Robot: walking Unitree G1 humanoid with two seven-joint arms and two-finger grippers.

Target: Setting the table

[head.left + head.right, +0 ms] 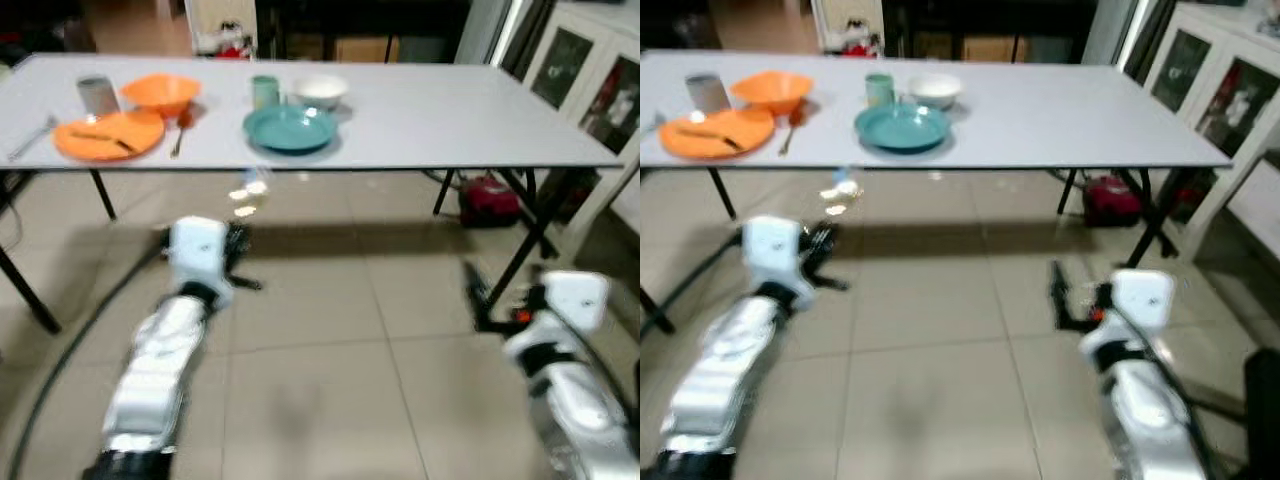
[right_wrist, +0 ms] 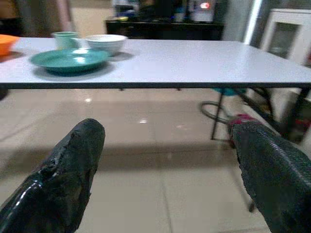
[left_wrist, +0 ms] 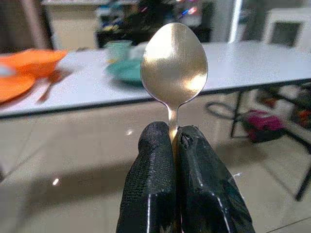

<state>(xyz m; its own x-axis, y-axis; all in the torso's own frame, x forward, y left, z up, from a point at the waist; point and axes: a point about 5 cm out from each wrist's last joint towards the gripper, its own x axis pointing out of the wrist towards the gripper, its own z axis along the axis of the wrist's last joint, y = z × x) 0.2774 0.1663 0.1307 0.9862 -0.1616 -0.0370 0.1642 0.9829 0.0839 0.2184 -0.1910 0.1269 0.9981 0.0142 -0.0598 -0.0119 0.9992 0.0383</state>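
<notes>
A long grey table (image 1: 450,120) stands ahead of me. On it are a teal plate (image 1: 290,128), a green cup (image 1: 265,90) and a white bowl (image 1: 320,90). Further left sit an orange bowl (image 1: 160,93), an orange plate (image 1: 108,135), a metal cup (image 1: 97,95), a spoon (image 1: 180,130) and a fork (image 1: 30,138). My left gripper (image 3: 175,133) is shut on the handle of a golden spoon (image 3: 174,68), bowl end pointing up, higher than the table top, short of the table. My right gripper (image 2: 169,133) is open and holds nothing, also higher than the table top, before the table.
Black table legs (image 1: 515,255) stand at both ends. Under the right end sits a red object (image 1: 488,200). At the right is a white cabinet (image 1: 590,90) with glass doors. A dark cable (image 1: 70,340) curves over the tiled floor on my left.
</notes>
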